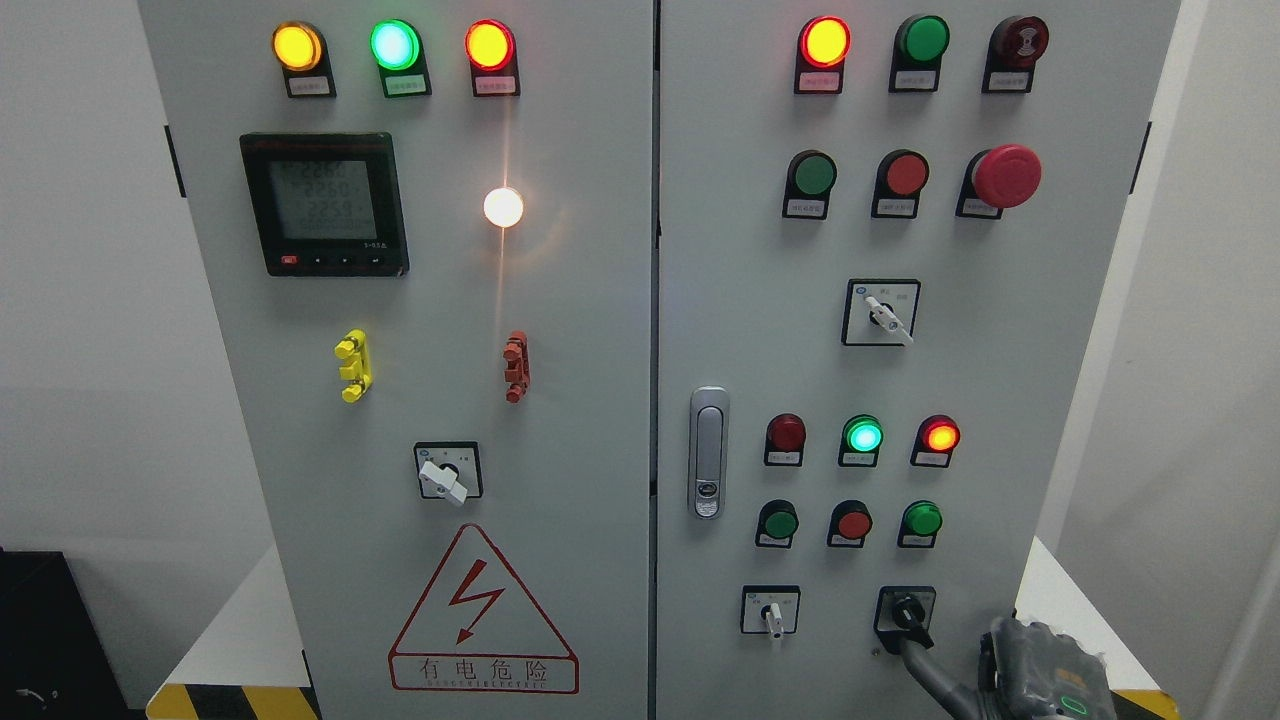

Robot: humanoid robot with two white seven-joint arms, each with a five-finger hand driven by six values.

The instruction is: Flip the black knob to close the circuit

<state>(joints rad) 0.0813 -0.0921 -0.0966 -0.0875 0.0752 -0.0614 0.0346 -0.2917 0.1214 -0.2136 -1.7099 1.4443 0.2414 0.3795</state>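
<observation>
Black knob (pixel 906 612): you will find it at the lower right of the frame, on the right door of the grey electrical cabinet (pixel 590 330), set in a square black bezel. Its handle points down and to the right. Just to its left sits a white-handled selector switch (pixel 772 612), handle pointing straight down.

Right hand (pixel 925 660): its arm enters from the bottom edge at the lower right. One dark finger (pixel 922 668) extends up and to the left, with its tip touching the lower end of the knob handle. You cannot tell whether the remaining fingers are spread or curled, because the grey hand body (pixel 1045 670) is cut off by the frame edge.

Above the knob, note a row of three small pushbuttons (pixel 852 522) (green, red, green). Above these are three indicator lamps (pixel 862 436): the middle one is lit green and the right one is lit red-orange.

On the left door, at the upper left, the digital meter (pixel 323 203) display is lit. A red-outlined warning triangle (pixel 483 612) occupies the lower centre.
</observation>
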